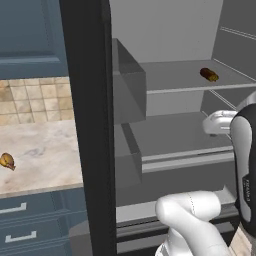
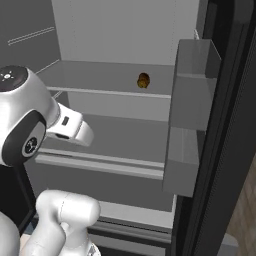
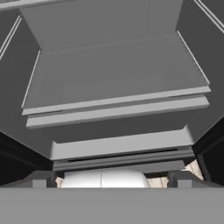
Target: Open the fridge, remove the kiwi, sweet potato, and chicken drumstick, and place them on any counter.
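The two-finger gripper (image 3: 112,181) stands spread wide and empty before the bare light grey shelves of the open black fridge (image 1: 190,135). On the shelf above lies a small reddish-brown oblong sweet potato (image 1: 209,75). Past the black door, a golden drumstick (image 1: 7,161) rests on the beige marbled counter (image 1: 45,155).

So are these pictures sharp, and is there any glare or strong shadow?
Left base view: soft, slightly blurry; the fridge door is a flat black slab, and the sweet potato casts hardly any shadow. Right base view: even grey light, no glare. Hand view: flat grey shelves, dark corners.
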